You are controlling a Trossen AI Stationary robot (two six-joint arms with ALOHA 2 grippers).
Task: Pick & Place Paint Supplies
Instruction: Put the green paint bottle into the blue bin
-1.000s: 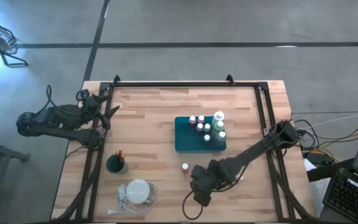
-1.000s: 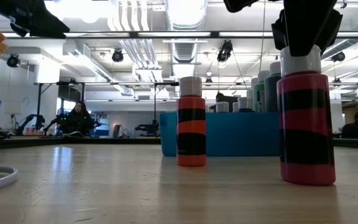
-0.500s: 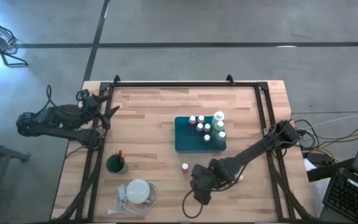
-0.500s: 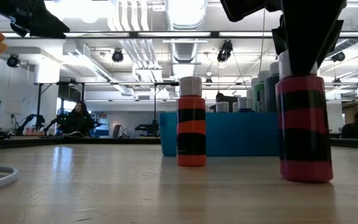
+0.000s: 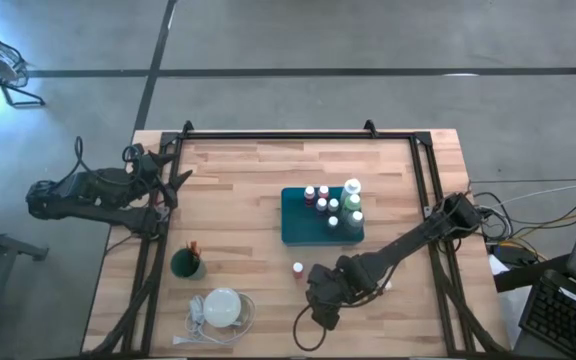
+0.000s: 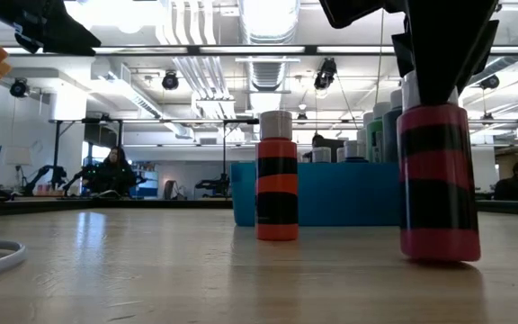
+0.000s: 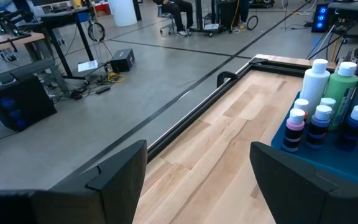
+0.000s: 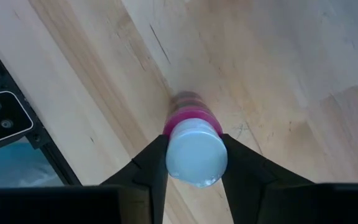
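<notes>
The right gripper (image 8: 194,163) points down at the front part of the wooden surface (image 5: 238,180). Its two dark fingers (image 8: 148,165) press on both sides of the white cap of a pink bottle (image 6: 439,180), so they are clenched on it. The bottle stands upright with black bands on it, and its bottom looks like it rests on the wood. From above, the right gripper (image 5: 326,290) covers this bottle.

A red bottle (image 6: 277,180) with a white cap stands alone just beside it, near the front of the teal tray (image 5: 293,225). In the high view this red bottle (image 5: 297,268) sits on bare wood between the tray and the arm.

More paint bottles (image 5: 333,205) stand close together inside the tray, with a tall white one and a green one among them. A green cup (image 5: 186,263) with brushes (image 5: 193,248) in it stands well apart, and a white round disc (image 5: 221,306) with a cord lies near the front edge.

The left gripper (image 7: 197,162) waits over the left part of the surface, its fingers spread wide and holding nothing.
</notes>
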